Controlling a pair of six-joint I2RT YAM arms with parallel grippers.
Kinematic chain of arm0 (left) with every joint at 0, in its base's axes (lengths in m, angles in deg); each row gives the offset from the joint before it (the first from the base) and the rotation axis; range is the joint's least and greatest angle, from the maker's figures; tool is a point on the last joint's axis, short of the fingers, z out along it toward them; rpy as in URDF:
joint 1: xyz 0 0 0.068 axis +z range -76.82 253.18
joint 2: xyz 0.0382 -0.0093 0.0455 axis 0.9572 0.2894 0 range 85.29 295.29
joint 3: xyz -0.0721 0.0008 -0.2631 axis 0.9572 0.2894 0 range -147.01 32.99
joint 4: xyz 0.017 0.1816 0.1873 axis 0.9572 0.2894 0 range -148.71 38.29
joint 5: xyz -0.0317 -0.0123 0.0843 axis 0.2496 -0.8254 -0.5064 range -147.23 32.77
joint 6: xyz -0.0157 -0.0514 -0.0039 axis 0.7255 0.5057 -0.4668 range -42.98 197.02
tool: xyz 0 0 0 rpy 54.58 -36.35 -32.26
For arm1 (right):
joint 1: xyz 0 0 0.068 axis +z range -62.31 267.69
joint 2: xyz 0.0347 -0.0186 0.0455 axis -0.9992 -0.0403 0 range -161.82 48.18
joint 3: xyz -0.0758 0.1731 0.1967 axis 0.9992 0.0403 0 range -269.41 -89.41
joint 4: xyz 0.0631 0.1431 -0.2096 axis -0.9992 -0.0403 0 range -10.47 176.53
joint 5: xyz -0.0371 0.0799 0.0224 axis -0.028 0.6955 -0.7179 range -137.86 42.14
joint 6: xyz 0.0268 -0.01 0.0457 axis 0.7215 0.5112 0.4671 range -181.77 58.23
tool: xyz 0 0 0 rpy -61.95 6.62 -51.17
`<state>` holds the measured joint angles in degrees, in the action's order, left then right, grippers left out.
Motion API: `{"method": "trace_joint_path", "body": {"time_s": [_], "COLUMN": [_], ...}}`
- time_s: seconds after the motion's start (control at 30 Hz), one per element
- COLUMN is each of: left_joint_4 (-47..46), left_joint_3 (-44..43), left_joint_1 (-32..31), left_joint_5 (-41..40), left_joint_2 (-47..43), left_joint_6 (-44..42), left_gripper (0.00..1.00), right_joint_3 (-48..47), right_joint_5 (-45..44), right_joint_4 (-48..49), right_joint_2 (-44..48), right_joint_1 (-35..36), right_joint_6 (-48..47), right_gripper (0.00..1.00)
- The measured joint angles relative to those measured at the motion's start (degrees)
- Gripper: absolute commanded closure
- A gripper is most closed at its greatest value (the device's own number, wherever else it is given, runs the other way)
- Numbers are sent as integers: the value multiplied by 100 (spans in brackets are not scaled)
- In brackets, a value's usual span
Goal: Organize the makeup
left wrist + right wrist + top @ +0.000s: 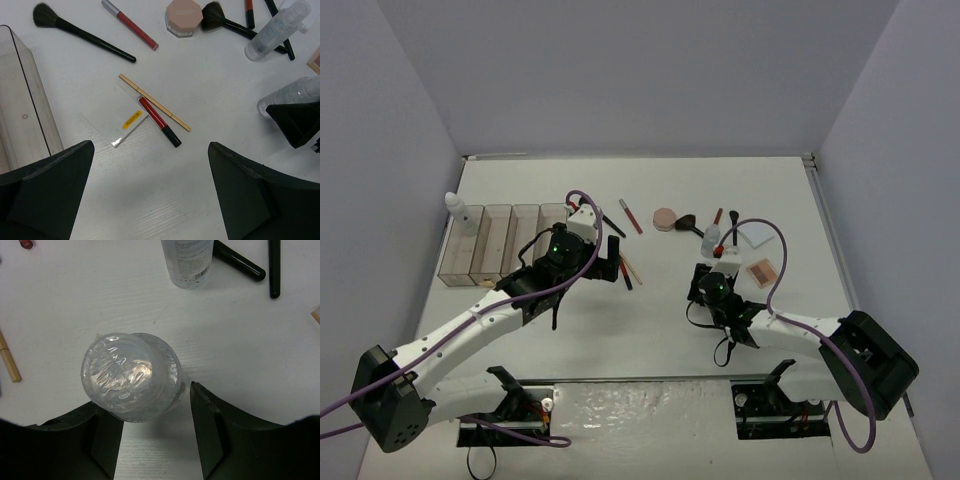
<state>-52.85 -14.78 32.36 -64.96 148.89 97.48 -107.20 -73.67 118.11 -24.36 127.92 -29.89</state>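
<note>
White table (650,330), four clear bins (500,243) on its left side. Left gripper (151,145) wide open, empty, hovers over red lip gloss (157,120) lying against tan pencil (155,102). Right gripper (150,400) part-open around upright clear bottle (132,377), right of centre; thin gap at one finger, not clamped.

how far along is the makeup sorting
Done: only one white bottle seems to stand in the leftmost bin. In hand: the right claw straddles an upright clear bottle, grip unclear; the left claw hangs open over a red gloss and tan pencil. Left: brushes, compact, palette all loose on the table.
</note>
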Motion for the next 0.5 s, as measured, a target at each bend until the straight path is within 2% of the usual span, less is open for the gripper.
{"method": "trace_joint_path", "body": {"time_s": [0.2,0.37,0.4,0.5], "left_joint_4": [-21,-49,-60,-64], "left_joint_3": [0,0,0,0], "left_joint_1": [0,0,0,0], "left_joint_5": [11,50,58,188], "left_joint_2": [0,0,0,0], "left_joint_6": [-1,2,3,1], "left_gripper": [3,3,3,4], "right_joint_3": [58,132,138,138], "right_joint_5": [-47,-47,-47,97], "right_joint_4": [321,608,644,690], "right_joint_2": [-3,-18,-26,-2], "right_joint_1": [0,35,39,72], "right_joint_6": [-169,-447,-518,-796], "right_gripper": [64,96,100,100]}}
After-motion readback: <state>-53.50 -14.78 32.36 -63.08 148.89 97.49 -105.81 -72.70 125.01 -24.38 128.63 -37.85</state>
